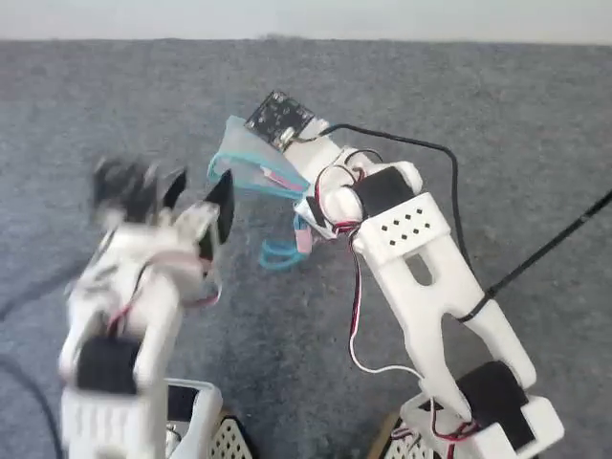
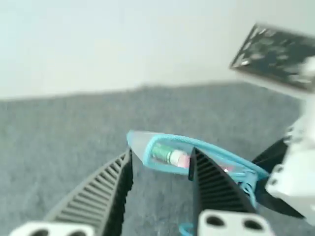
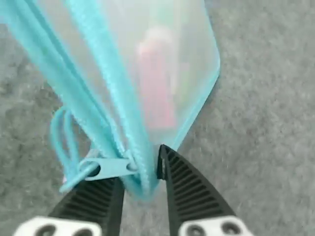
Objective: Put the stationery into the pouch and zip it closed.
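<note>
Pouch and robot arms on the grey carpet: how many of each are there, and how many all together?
Robot arms: 2, the left arm and the right arm
Pouch: 1, see-through with blue edging, pinched in the right gripper
Total: 3

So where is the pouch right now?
High view, centre: the pouch hangs above the table, pinched at its zipper end by the right tool, the open left tool beside it.
</note>
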Available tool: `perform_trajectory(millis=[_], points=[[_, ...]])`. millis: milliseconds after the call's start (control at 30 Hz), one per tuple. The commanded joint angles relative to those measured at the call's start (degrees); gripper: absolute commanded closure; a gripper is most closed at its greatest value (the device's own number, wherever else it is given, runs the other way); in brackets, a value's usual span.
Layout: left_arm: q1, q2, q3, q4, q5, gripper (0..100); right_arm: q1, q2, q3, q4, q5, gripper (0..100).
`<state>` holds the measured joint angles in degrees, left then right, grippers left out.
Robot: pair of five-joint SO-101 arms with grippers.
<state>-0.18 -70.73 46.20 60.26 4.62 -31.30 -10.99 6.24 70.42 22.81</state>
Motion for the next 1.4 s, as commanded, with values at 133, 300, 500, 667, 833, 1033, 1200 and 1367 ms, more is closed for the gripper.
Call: perform_trajectory(millis=[133, 300, 500, 667, 833, 1033, 1200, 1367], points=[[2.64, -11.08, 6.20, 2.99, -0.70, 81, 1.19, -0.75, -13.19, 7.43, -3.60, 99.2], [12.75, -10.99, 9.54, 2.81, -0.70, 81, -2.07, -0.75, -14.24, 9.19, -6.15, 99.2], [21.45, -10.99, 12.09, 2.90, -0.70, 75, -2.24, -1.36, -14.24, 10.15, -9.05, 99.2], [21.36, -10.99, 14.64, 1.41, -0.88, 75, -2.51, -1.36, -14.51, 11.38, -9.32, 99.2], [19.52, -10.90, 18.33, -3.16, -0.79, 75, -2.59, -4.09, -14.33, 13.49, -9.49, 99.2], [19.43, -10.90, 21.58, -8.00, -0.79, 75, -4.44, -9.36, -14.15, 16.31, -9.49, 99.2], [19.43, -10.90, 22.64, -9.76, -0.70, 78, -6.90, -9.98, -11.34, 16.40, -9.32, 99.2], [19.08, -10.99, 22.73, -9.93, -0.97, 91, -6.29, -9.45, -9.85, 15.78, -8.97, 99.2]])
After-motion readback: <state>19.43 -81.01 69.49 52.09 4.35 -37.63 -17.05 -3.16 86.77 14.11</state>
